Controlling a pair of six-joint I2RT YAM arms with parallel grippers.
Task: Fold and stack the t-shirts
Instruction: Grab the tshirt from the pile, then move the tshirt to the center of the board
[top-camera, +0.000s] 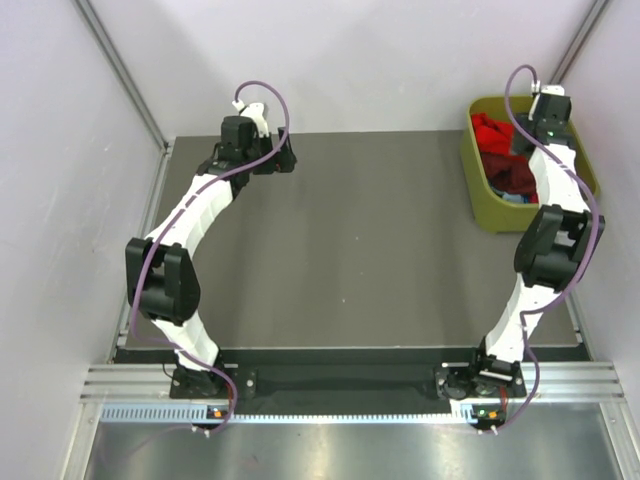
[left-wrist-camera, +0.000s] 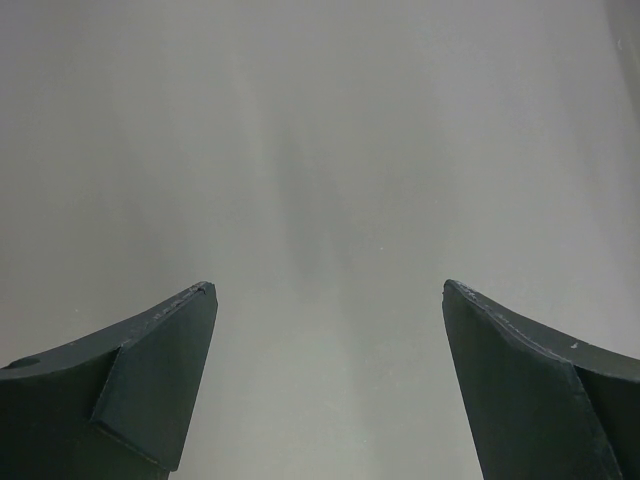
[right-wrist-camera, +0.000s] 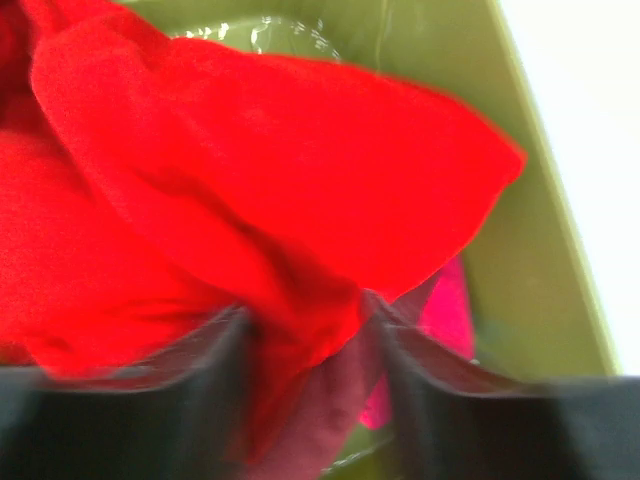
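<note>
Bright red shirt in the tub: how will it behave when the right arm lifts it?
Likely floppy: the bright red t-shirt lies in soft folds and bunches between the fingers of the right gripper, so it should drape and hang. It may drag the maroon t-shirt beneath it, since they lie piled together in the tub.

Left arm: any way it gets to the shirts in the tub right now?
Probably not. The left gripper hangs open over the table left of centre, while the shirts sit in the tub at the far right corner, and the right gripper is in there on the red cloth.
</note>
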